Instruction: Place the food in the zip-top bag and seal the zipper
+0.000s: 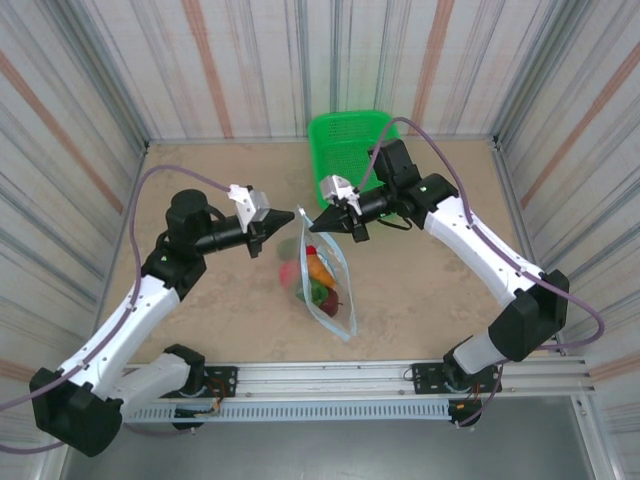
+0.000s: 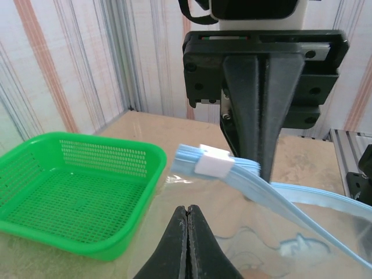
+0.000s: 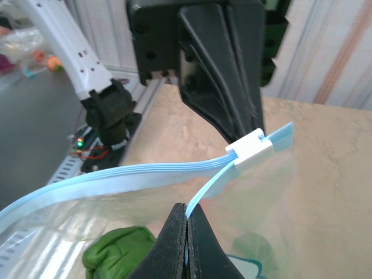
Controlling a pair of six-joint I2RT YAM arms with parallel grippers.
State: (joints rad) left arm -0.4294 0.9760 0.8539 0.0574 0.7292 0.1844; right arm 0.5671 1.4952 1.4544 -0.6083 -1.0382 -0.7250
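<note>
The zip-top bag [image 1: 330, 295] hangs upright mid-table between both grippers. Inside it lies the food: orange [image 1: 318, 268], red [image 1: 292, 275] and green [image 1: 320, 293] pieces, with a green piece [image 3: 119, 256] close under the right wrist. The pale blue zipper [image 3: 116, 177] gapes open, its two strips meeting at a white slider [image 3: 250, 152]. My right gripper [image 3: 187, 212] is shut on one zipper strip, at the bag's top [image 1: 318, 222]. My left gripper [image 2: 187, 208] is shut just short of the slider [image 2: 213, 161], tips a little away from the bag, not touching it.
A green mesh basket [image 1: 345, 140] stands at the back of the table, left of the left gripper in its wrist view [image 2: 70, 192]. Striped walls close in three sides. A metal rail [image 1: 400, 385] runs along the near edge.
</note>
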